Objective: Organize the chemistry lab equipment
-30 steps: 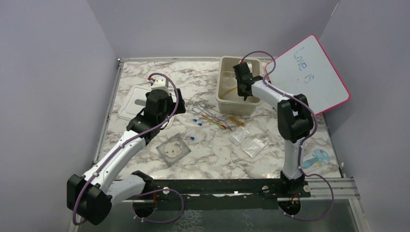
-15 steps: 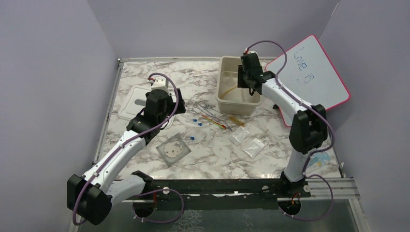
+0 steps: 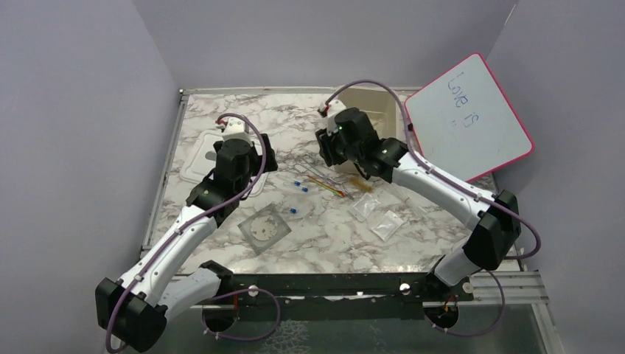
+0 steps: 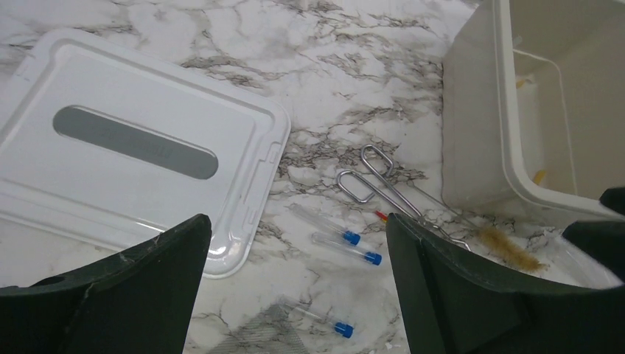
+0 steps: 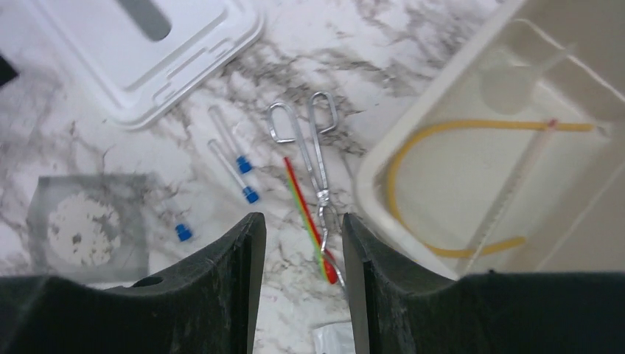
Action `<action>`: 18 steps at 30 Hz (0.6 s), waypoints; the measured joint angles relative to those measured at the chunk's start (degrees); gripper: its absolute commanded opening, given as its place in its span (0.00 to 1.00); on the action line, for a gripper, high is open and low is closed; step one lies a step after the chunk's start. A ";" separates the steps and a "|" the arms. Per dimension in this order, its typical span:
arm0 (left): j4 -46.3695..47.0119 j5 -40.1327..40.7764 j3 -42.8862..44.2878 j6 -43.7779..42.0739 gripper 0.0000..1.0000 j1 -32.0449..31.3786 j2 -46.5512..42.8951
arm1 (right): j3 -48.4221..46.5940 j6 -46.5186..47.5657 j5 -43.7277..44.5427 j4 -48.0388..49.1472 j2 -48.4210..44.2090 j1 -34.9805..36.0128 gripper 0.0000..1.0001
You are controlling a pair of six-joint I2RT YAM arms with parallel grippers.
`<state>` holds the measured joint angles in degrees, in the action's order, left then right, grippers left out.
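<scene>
Right gripper [image 5: 298, 295] hovers over sticks [image 5: 309, 217] at centre frame, jaws narrowly apart, nothing held. Left gripper [image 4: 298, 295] is wide and empty, above the lid [image 4: 133, 147] corner. Amber tube [image 5: 472, 124] sits curled inside tub [image 4: 472, 118] at right, beside a thin clear rod, maybe a pipette. Blue-capped tubes [image 5: 243, 164] and tongs [image 5: 313, 169] lie left of the tub. Bagged dish [image 5: 85, 225] is lower left, packets [image 3: 387, 223] mid-table.

Tub [image 3: 387, 110], lid [image 3: 195, 156], whiteboard [image 3: 468, 118], marble table [image 3: 332, 236]
</scene>
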<state>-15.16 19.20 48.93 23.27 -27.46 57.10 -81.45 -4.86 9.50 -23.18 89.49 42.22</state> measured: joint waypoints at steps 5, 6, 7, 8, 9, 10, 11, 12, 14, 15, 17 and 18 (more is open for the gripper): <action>-0.39 4.98 -0.22 0.31 0.91 0.02 -3.61 | 1.55 1.81 -0.44 -0.31 2.89 6.47 0.49; -0.39 6.36 -0.50 0.57 0.91 0.02 -4.66 | 1.77 2.03 -0.28 -0.31 3.91 7.52 0.49; -0.37 7.39 -0.76 0.76 0.91 0.02 -5.40 | 2.10 2.27 0.11 -0.33 4.94 8.37 0.49; -0.35 8.35 -1.14 0.98 0.91 0.04 -6.36 | 2.34 2.45 0.61 -0.50 6.16 9.09 0.49; -0.33 9.01 -1.46 1.14 0.91 0.04 -7.06 | 2.36 2.58 1.46 -0.94 7.82 9.70 0.49; -0.35 9.40 -1.57 1.18 0.91 0.09 -7.32 | 2.36 2.54 2.10 -1.20 9.20 10.03 0.49; -0.33 9.75 -1.62 1.22 0.91 0.13 -7.45 | 2.36 2.49 2.99 -1.75 10.84 10.40 0.49; -0.24 9.90 -1.62 1.25 0.91 0.13 -7.39 | 2.36 2.36 3.96 -2.36 12.33 10.73 0.48; -0.28 10.01 -1.64 1.27 0.91 0.13 -7.04 | 2.36 2.23 6.32 -3.56 15.15 10.86 0.48; -0.28 10.01 -1.62 1.29 0.91 0.13 -6.80 | 2.40 2.16 7.56 -3.85 16.35 10.86 0.48; -0.28 9.99 -1.62 1.27 0.91 0.15 -6.16 | 2.51 2.19 9.49 -3.98 18.01 10.86 0.46; -0.28 9.94 -1.62 1.18 0.91 0.24 -5.64 | 2.60 2.25 10.27 -3.96 18.62 10.84 0.43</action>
<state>-15.44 29.15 47.31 24.45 -27.22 51.46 -78.85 -2.61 19.77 -27.14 108.12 53.06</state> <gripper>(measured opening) 0.911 0.476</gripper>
